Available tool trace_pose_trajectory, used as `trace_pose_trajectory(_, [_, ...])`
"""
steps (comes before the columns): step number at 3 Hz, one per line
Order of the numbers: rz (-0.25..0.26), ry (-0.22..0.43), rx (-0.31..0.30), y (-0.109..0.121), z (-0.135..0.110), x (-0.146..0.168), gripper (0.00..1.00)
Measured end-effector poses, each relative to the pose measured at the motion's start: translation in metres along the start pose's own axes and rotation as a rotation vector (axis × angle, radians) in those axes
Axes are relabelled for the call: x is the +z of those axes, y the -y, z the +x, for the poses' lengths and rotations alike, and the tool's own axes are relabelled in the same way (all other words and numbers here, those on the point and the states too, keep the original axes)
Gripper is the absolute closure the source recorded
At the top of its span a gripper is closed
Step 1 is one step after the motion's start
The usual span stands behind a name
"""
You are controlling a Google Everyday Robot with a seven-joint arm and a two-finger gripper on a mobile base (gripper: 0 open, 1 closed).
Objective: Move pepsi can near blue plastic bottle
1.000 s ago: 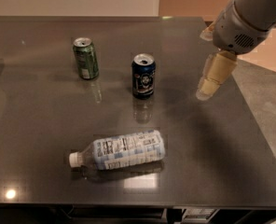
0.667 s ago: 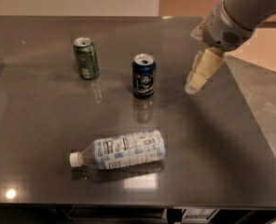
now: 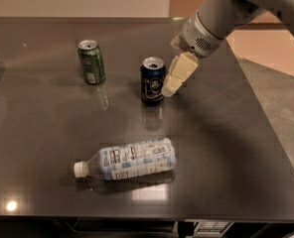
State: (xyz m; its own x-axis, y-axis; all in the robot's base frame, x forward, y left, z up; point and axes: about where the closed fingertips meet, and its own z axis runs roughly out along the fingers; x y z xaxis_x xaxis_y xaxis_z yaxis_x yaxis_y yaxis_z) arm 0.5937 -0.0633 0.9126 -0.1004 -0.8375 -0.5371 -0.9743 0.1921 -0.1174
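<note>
Gripper (image 3: 169, 89) poised at the right side of the upright pepsi can (image 3: 153, 79).

The arm (image 3: 221, 14) comes in from the upper right and slants down and to the left, with its grey wrist above the cream gripper. The gripper's tip sits just beside the can's right flank. I cannot tell whether the two touch, but the claw is apart. The pepsi can stands mid-way across the dark table (image 3: 236, 157). The blue plastic bottle (image 3: 132, 158) lies on its side well apart from it, toward the near edge, with its white cap pointing left. A green can (image 3: 92, 62) stands upright off to the pepsi can's left, away from the line between can and bottle.
</note>
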Motion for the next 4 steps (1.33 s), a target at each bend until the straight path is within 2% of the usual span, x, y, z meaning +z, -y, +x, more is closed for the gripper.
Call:
trace_pose_trajectory(2, [-0.061,0.022,-0.01,-0.008,-0.021,0.024,0.0])
trace_pose_trajectory(3, [-0.078,0.029,-0.016,-0.007,-0.028,0.032,0.16])
trace_pose_trajectory(4, [-0.084,0.033,-0.023,-0.008,-0.032,0.034,0.4])
